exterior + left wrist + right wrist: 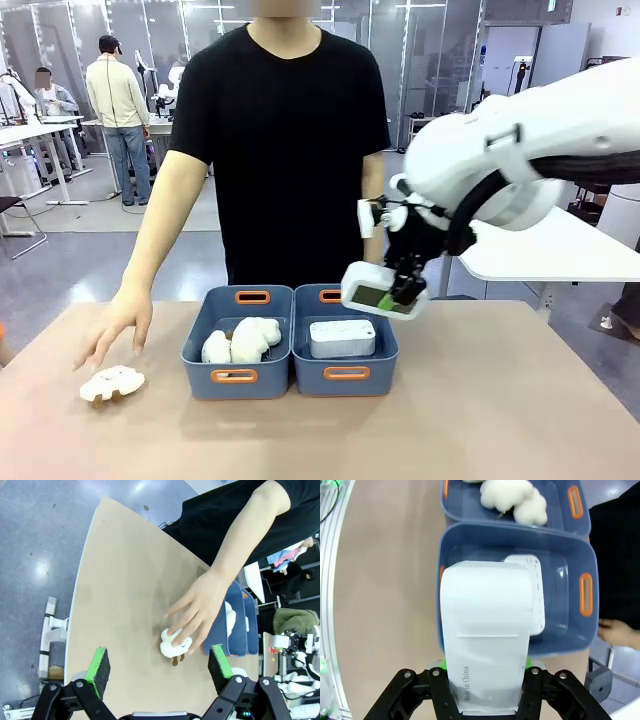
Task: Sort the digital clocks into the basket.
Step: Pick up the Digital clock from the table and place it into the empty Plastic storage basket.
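My right gripper is shut on a white digital clock, held tilted in the air above the right end of the right-hand basket. The right wrist view shows that clock's white back between my fingers, directly over the basket. A second digital clock lies flat inside that basket, seen also in the right wrist view. My left gripper hangs open over the table's left part, with nothing between its green pads.
The left bin holds white plush toys. Another plush toy lies on the table at the left, under the person's hand; that hand is just above the toy in the left wrist view.
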### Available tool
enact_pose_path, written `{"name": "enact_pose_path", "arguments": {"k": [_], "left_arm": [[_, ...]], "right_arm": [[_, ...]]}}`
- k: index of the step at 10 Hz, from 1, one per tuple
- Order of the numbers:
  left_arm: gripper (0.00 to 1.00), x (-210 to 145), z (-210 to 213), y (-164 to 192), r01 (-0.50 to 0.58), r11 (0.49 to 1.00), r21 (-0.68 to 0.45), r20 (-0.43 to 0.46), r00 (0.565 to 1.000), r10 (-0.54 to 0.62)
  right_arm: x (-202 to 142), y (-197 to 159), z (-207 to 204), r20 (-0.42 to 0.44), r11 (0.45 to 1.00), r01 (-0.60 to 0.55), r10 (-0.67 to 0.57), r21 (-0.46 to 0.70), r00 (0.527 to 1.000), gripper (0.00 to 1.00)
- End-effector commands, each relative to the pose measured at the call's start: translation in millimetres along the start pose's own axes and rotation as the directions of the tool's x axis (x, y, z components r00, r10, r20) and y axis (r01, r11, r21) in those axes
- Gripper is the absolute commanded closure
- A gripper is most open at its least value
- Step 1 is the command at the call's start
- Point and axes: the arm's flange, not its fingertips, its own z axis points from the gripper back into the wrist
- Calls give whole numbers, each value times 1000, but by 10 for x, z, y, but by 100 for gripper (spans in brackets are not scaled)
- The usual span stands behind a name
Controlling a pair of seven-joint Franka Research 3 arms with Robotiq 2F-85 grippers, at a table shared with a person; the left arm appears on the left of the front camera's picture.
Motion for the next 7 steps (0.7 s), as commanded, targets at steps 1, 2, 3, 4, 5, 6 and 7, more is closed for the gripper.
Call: {"name": "enact_pose_path", "arguments": {"k": [1, 2, 3, 4, 5, 6, 7], "left_arm": [[0, -16, 19, -2, 0, 1000, -12, -10, 1000, 0], [0, -16, 19, -2, 0, 1000, -12, -10, 1000, 0], [0, -16, 19, -2, 0, 1000, -12, -10, 1000, 0], [0, -16, 19, -2, 0, 1000, -12, -10, 1000, 0], [0, -16, 19, -2, 0, 1000, -12, -10, 1000, 0], [0, -16, 19, -2, 0, 1000, -12, -10, 1000, 0], [0, -16, 19, -2, 0, 1000, -12, -10, 1000, 0]], "right_arm": [[147, -141, -258, 24, 999, 40, -39, -27, 999, 91], [186, -142, -499, 17, 999, 49, -49, -14, 999, 91], [166, -154, -664, 3, 1000, 31, -31, 2, 1000, 29], [155, -125, -620, -2, 1000, 22, -22, -2, 1000, 20], [98, -142, -516, 7, 1000, 20, -20, -19, 1000, 0], [24, -144, -433, 24, 999, 45, -45, -22, 999, 0], [-148, -99, -262, 52, 997, 68, -67, -31, 996, 0]]}}
